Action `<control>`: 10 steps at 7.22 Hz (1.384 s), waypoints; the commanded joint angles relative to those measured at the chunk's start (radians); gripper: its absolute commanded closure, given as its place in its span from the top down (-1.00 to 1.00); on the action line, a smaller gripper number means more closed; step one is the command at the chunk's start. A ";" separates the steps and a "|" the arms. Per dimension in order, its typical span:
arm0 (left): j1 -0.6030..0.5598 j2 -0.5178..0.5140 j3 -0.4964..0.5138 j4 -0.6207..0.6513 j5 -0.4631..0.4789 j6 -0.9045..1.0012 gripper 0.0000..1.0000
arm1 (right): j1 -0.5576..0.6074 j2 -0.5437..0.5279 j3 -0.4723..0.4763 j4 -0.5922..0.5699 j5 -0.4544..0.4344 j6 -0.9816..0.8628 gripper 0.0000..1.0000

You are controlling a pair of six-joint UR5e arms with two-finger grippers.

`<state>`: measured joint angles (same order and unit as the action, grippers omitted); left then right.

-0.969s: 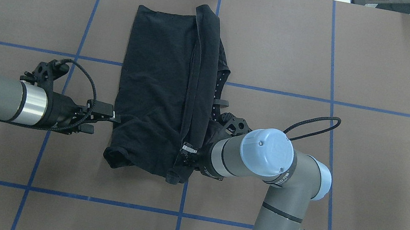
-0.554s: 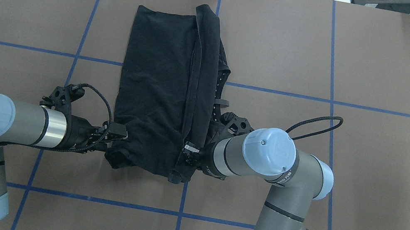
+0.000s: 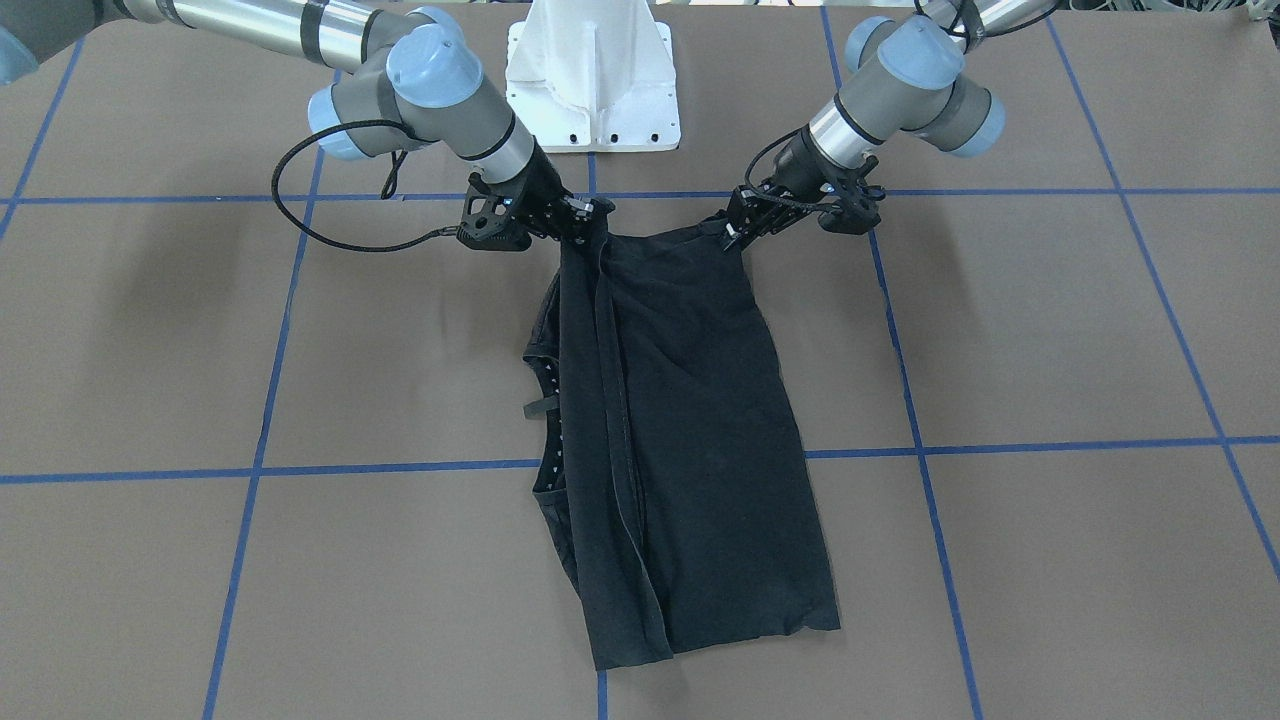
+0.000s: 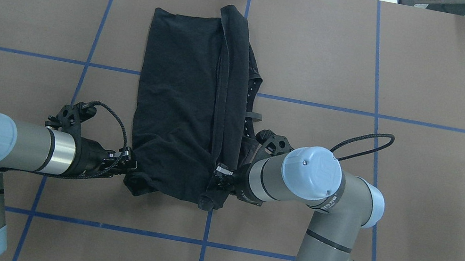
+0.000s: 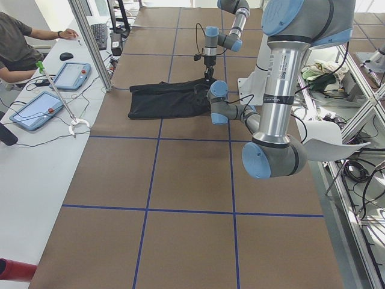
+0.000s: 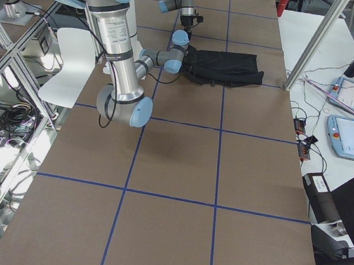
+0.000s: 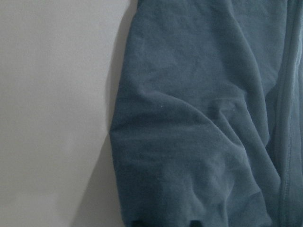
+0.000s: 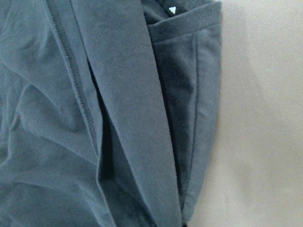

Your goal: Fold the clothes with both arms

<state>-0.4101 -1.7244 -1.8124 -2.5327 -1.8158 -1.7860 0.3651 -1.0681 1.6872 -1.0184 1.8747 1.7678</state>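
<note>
Shows no readable text, label, brand or number; bears only blurred, illegible lettering on the right arm's (image 4: 328, 236) joint band.

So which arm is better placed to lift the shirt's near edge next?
Probably right. The right fingers sit over the shirt's near corner, on the folded strip; the left fingers only meet the cloth's edge beside the bunched sleeve.

The T-shirt (image 4: 179, 107) lies on the tabletop (image 4: 418, 192) at mid-width, its long axis running from the robot-side edge toward the far edge. The left gripper (image 4: 127, 164) sits at the T-shirt's robot-side left corner. The right gripper (image 4: 218, 177) sits at its robot-side right corner. The pedestal base (image 3: 592, 80) stands at the middle of the robot-side edge, behind both grippers.
</note>
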 commanded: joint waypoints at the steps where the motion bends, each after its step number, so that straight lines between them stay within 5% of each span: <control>1: 0.008 0.019 -0.080 0.084 -0.035 0.002 -1.00 | 0.003 -0.009 0.012 0.000 0.017 -0.001 -1.00; 10: 0.066 -0.006 -0.125 0.134 -0.034 -0.001 -1.00 | 0.015 -0.096 0.146 -0.008 0.047 0.004 -1.00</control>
<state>-0.3503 -1.7227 -1.9180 -2.3980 -1.8493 -1.7837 0.3800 -1.1548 1.8018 -1.0232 1.9214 1.7690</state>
